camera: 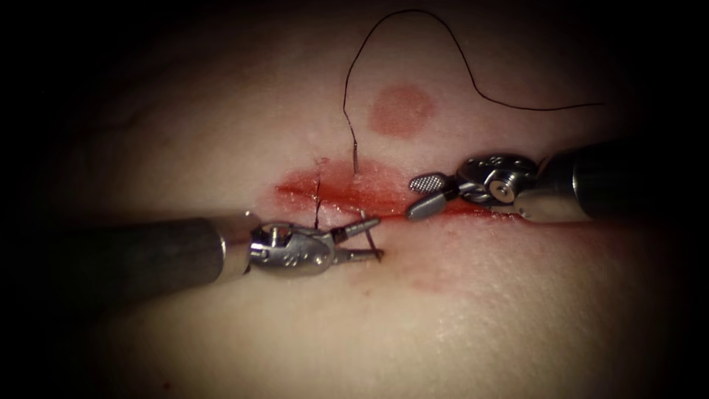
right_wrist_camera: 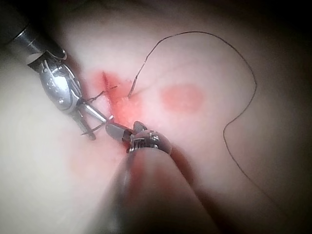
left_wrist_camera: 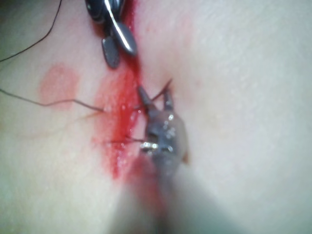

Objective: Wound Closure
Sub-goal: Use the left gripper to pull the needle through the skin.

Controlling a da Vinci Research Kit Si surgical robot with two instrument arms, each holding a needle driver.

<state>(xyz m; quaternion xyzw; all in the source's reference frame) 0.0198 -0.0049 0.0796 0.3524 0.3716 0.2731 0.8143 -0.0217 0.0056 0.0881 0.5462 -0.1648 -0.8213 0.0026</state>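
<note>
The tissue [camera: 517, 310] has a red cut [camera: 384, 196] running across it, with one dark stitch [camera: 317, 201] near its left end. My left tool [camera: 378, 238] lies along the near side of the cut. Its jaws are open, one on each side of the thin needle [camera: 373, 240], which stands up out of the tissue just below the cut; the middle of its curve is hidden. My right tool [camera: 413, 198] hovers over the cut's right part, open and holding nothing. The needle's tail enters the tissue above the cut, and black thread loops away from it to the right.
A round pink mark [camera: 400, 111] lies on the tissue beyond the cut. Red fluid [camera: 347, 188] stains the tissue around the cut. In the left wrist view the right tool [left_wrist_camera: 119, 53] hangs close ahead of my left tool [left_wrist_camera: 154, 92].
</note>
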